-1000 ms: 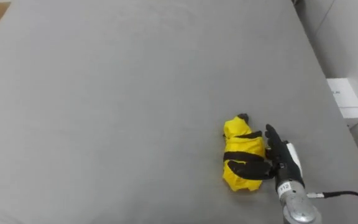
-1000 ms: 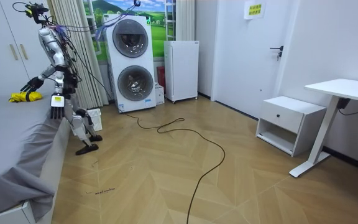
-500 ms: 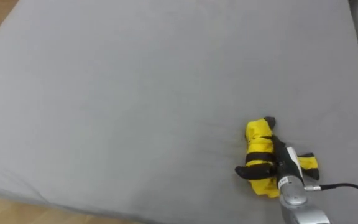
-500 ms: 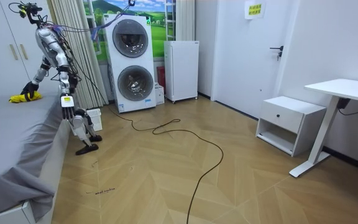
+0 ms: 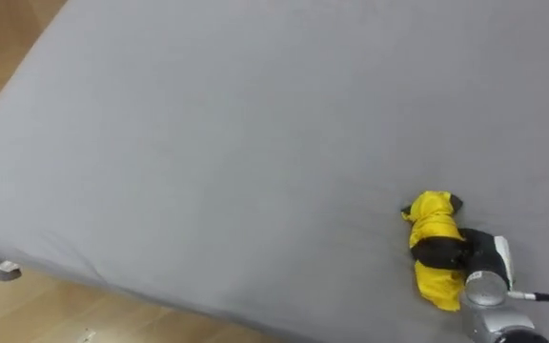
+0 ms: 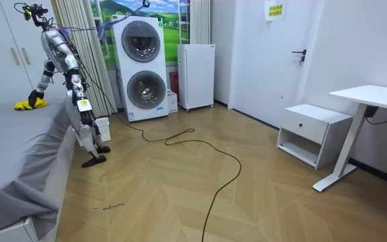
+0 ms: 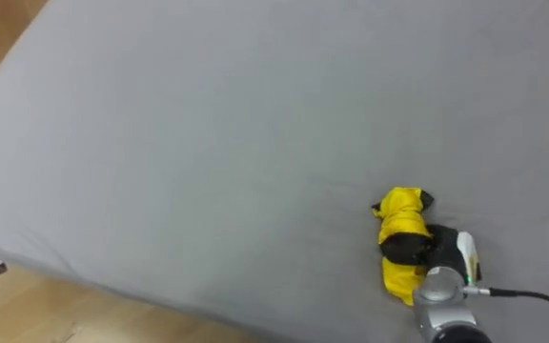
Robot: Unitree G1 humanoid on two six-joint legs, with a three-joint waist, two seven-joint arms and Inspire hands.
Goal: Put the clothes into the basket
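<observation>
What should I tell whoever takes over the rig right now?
Right robot hand: closing on the yellow garment, which lies bunched on the grey bed near its edge.
Left robot hand: hangs at the robot's side, idle.
The robot stands at the bedside, leaning over the bed.
Done: garment reached.
Left: finish grasping it, lift it off the bed, carry it to the basket and drop it in.

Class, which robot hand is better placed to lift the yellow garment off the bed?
The right robot hand: its fingers curl round the yellow garment on the bed. The left robot hand hangs by its side.
</observation>
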